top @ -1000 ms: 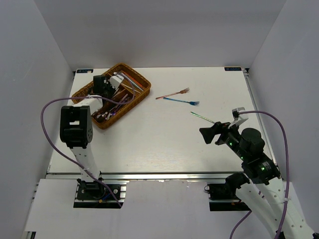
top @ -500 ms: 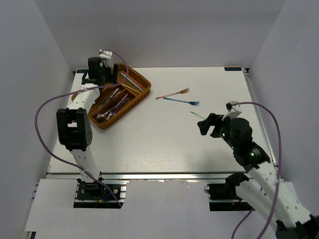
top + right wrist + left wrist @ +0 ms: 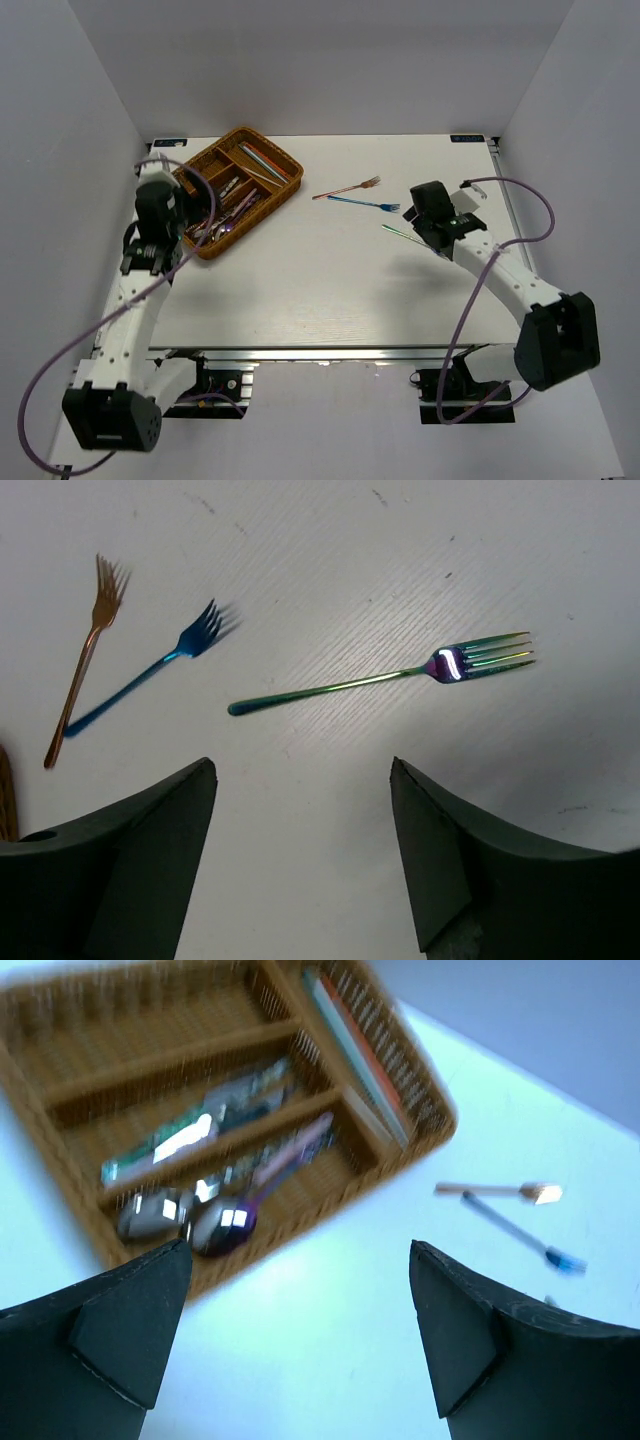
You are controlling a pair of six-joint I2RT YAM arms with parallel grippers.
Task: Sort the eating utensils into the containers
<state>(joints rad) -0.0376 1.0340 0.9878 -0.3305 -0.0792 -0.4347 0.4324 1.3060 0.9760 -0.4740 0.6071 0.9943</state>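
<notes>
Jaws spread wide and empty, the left gripper [image 3: 298, 1260] hangs over the near rim of the wicker tray [image 3: 290, 188], spoons [image 3: 222, 1228] inside, at the table's [image 3: 330, 290] far-left corner. The right gripper [image 3: 300, 770], likewise open, hovers above a green iridescent fork [image 3: 380, 677]. A rose-gold fork [image 3: 85, 670] and a blue fork [image 3: 150, 675] lie nearby in a V, on open tabletop away from every edge.

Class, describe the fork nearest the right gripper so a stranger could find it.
Right of the wicker tray, three forks lie on the table. Nearest the right gripper, apart, is the green fork, shimmering purple; the rose-gold fork and blue fork lie together.
</notes>
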